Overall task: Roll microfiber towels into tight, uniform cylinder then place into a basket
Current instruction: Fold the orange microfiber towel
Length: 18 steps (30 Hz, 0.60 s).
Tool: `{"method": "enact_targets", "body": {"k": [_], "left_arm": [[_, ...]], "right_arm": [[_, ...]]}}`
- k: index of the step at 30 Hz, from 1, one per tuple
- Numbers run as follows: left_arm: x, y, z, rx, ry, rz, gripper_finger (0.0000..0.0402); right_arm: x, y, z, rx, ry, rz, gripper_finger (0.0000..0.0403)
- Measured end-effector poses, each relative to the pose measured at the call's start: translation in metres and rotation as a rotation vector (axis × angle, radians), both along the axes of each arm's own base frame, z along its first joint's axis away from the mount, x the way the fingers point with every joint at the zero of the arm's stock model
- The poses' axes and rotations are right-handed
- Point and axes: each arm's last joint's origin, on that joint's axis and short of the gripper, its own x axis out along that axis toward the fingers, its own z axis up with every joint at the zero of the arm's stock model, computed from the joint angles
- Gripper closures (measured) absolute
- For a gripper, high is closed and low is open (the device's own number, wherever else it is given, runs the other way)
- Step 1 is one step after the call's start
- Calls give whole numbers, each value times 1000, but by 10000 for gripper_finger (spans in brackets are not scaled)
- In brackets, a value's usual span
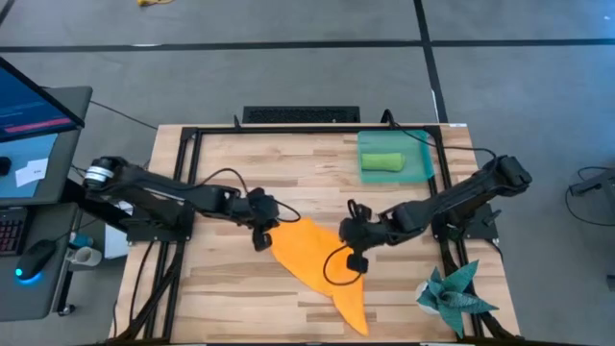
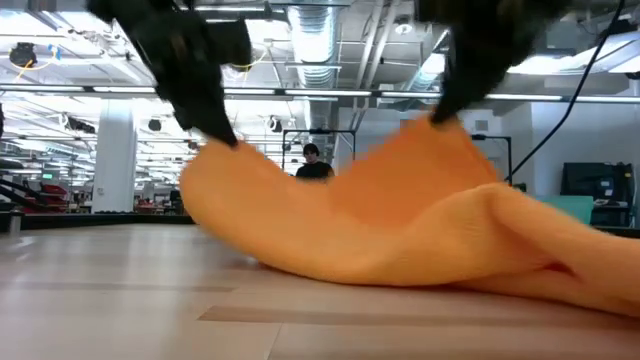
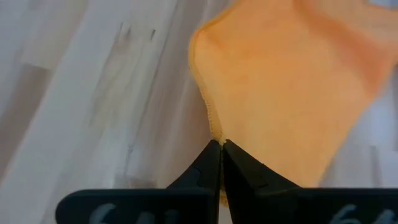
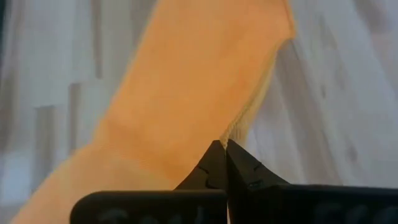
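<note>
- Because each arm has pinched an opposite edge of the orange towel [image 1: 312,259], you have it lifted at two points and sagging between them, which is how you would spread it flat before any rolling begins.
- Your left tool [image 1: 261,233] is fully closed on the hemmed edge of the cloth; the left wrist view shows its tips meeting right on the stitched border [image 3: 211,118], a thin bite that keeps the rest of the fabric free to hang.
- Your right tool [image 1: 357,258] is likewise clamped tight on the far edge, its tips closed over the hem in the right wrist view.
- From the low view, the cloth rises at both held points and droops to the table [image 1: 221,288] in the middle and off to one side, so part of it trails on the wood toward the near edge.
- The lime green towel [image 1: 381,161] lies already rolled inside the basket [image 1: 423,163] at the far right of the table, so my judgement is that half the job is finished.
- A dark teal spiky plant [image 1: 452,296] sits apart at the near right corner, clear of your work.
</note>
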Motion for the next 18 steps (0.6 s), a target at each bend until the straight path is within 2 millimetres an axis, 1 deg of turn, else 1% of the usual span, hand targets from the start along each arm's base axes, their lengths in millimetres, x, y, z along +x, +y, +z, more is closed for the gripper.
{"method": "enact_targets", "body": {"k": [3, 7, 13, 18], "left_arm": [[-13, -7, 24, 11, -27, 10, 401], [-28, -13, 54, 15, -102, 8, 401], [-46, -19, 89, 43, -182, 10, 401], [-57, -18, 115, 109, -206, 55, 401]], "right_arm": [[3, 11, 28, -56, -32, 67, 393], [2, 18, 63, -132, -43, 102, 394], [-3, 20, 111, -237, -91, 54, 397], [-7, 15, 142, -313, -142, -8, 393]]}}
